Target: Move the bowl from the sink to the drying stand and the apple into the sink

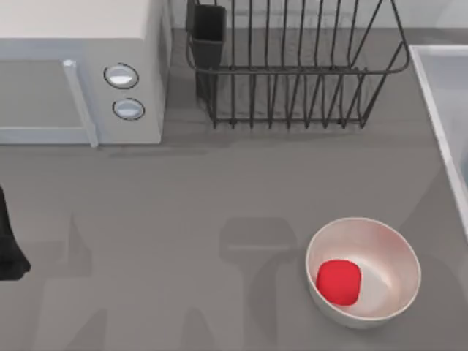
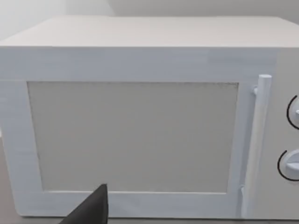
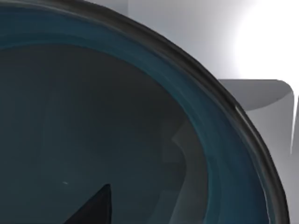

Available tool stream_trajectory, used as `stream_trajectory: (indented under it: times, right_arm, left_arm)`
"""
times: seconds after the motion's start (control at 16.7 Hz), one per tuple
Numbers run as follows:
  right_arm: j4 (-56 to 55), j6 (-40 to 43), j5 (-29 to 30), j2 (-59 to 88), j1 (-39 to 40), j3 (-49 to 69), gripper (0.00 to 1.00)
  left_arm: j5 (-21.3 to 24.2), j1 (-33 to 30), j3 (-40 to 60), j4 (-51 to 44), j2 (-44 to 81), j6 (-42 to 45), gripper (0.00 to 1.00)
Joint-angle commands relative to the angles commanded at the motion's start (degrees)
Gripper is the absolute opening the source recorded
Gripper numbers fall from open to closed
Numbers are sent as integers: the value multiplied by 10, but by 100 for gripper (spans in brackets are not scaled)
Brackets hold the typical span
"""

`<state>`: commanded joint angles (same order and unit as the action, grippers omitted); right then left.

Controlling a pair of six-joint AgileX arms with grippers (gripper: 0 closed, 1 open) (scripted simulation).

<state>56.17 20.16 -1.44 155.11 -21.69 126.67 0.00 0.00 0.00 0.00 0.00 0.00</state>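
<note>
The teal-blue bowl (image 3: 140, 116) looms very close in the right wrist view, with the pale sink (image 3: 187, 28) wall behind it. A dark part of my right gripper (image 3: 93, 210) hangs just over the bowl's inside. In the top view the sink (image 1: 446, 95) shows as a pale basin at the right edge. The black wire drying stand (image 1: 292, 73) stands at the back middle, with nothing in it. The red apple (image 1: 338, 281) lies inside a glossy white bowl (image 1: 395, 248) at the front right. My left arm (image 1: 9, 248) stays at the left edge, its gripper (image 2: 93, 212) facing the microwave.
A white microwave (image 1: 73, 66) with two round knobs fills the back left corner, and its door (image 2: 140, 135) is closed. Grey tabletop stretches between the microwave, the stand and the white bowl. Arm shadows fall across the front middle.
</note>
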Motion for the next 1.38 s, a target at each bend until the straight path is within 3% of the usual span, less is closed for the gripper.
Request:
stream_trajectory:
  times: [0.18,0.96,1.38]
  right_arm:
    - [0,0,0,0,0,0,100]
    - [0,0,0,0,0,0,2]
    - [0,0,0,0,0,0,0]
  left_arm:
    - [0,0,0,0,0,0,100]
    - [0,0,0,0,0,0,100]
    - [0,0,0,0,0,0,100]
